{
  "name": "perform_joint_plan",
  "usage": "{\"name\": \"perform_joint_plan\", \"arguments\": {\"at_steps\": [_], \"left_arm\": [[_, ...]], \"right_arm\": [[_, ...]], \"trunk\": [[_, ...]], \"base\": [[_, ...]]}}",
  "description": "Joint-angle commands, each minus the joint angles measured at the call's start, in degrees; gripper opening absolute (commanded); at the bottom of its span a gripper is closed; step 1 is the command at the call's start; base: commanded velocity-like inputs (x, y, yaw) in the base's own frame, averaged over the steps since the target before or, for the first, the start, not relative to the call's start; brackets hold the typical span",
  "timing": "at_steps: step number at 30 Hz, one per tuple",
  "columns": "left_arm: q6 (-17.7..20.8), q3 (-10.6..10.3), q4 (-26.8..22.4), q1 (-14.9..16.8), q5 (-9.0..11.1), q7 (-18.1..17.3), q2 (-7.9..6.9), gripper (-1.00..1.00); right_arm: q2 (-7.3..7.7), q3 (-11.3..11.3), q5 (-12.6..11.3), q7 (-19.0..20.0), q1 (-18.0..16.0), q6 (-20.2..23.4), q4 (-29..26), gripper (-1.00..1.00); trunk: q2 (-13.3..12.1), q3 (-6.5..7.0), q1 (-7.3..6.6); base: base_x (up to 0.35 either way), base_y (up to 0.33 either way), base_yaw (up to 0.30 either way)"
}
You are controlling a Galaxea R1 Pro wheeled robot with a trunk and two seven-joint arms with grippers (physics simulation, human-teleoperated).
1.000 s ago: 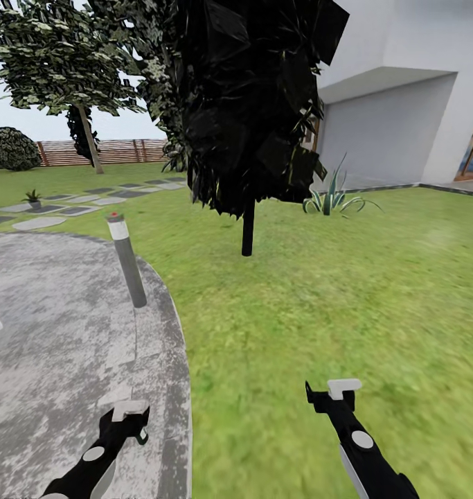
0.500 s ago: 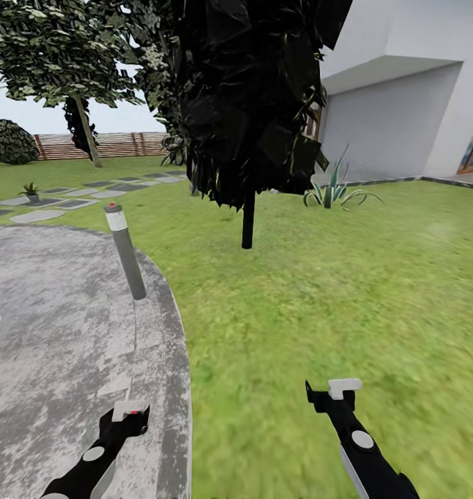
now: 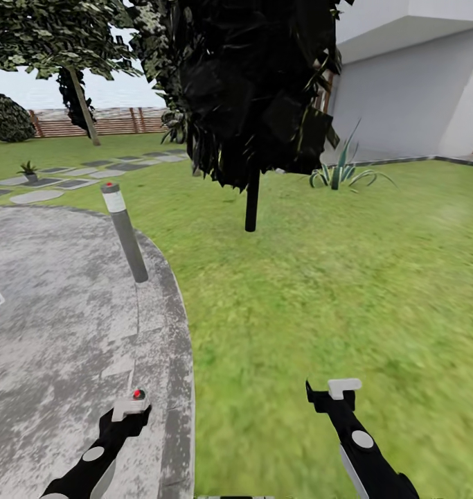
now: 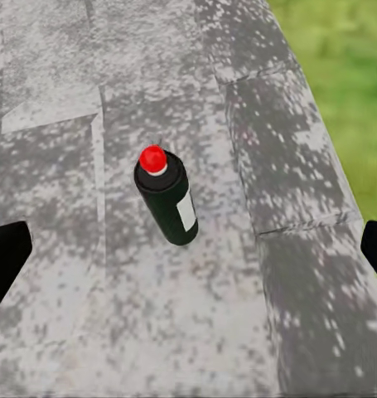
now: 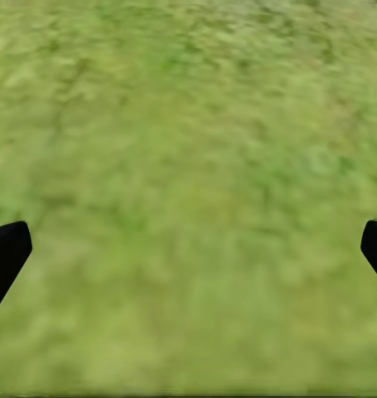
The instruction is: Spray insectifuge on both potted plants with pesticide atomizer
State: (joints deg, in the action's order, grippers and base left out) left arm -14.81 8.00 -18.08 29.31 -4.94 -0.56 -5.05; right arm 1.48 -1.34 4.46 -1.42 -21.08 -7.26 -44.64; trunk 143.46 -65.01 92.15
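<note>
The atomizer (image 4: 166, 197) is seen in the left wrist view as a dark bottle with a white label and a red-topped cap, standing on the grey stone patio (image 4: 89, 274) near the patio's edge, where the lawn (image 4: 337, 75) begins. It is not held. The left end effector (image 4: 188, 249) is released: its two dark fingertips (image 4: 6, 257) are spread wide at either side of that view, with the atomizer between and beyond them, untouched. In the head view the left end effector (image 3: 131, 409) is placed over the patio's rim, and the atomizer's red cap (image 3: 137, 394) is seen just past it.

The right end effector (image 3: 329, 396) is also released and empty; it is held over the lawn beside the patio, and grass alone lies between its fingertips (image 5: 7, 253).

One potted plant (image 3: 29, 170) is visible far beyond the patio, among the stepping stones (image 3: 35, 196), with the fence (image 3: 118, 119) behind it. The grey bollard (image 3: 124, 232) stands at the patio's far edge, and a dark tree (image 3: 253, 104) and an agave (image 3: 343, 172) are seen across the lawn.

The task is judged to be at its start: the atomizer has been reached but not yet grasped, and neither plant has been sprayed. Grasping, carrying and spraying are all left to be done.
</note>
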Motion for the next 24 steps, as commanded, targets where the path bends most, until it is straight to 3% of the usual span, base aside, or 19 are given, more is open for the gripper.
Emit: {"name": "perform_joint_plan", "arguments": {"at_steps": [1,18,24], "left_arm": [[-0.2,0.4,0.1,0.0,-0.5,-0.1,0.04,1.0],[-0.3,0.5,0.1,0.0,-0.5,-0.1,-0.02,1.0],[-5.1,0.6,2.4,0.0,-0.4,0.0,-0.05,1.0]], "right_arm": [[-0.03,-0.1,0.5,-0.2,0.0,-0.1,0.0,1.0],[0.01,0.0,0.5,-0.2,0.0,-0.1,0.0,1.0],[0.01,0.0,0.5,-0.2,0.0,-0.1,0.1,1.0]], "trunk": [[0.0,-0.35,0.01],[0.3,-5.26,0.45],[0.3,-6.63,0.6]], "base": [[0.0,0.0,0.154],[0.0,0.0,0.167],[0.0,0.0,0.018]]}}
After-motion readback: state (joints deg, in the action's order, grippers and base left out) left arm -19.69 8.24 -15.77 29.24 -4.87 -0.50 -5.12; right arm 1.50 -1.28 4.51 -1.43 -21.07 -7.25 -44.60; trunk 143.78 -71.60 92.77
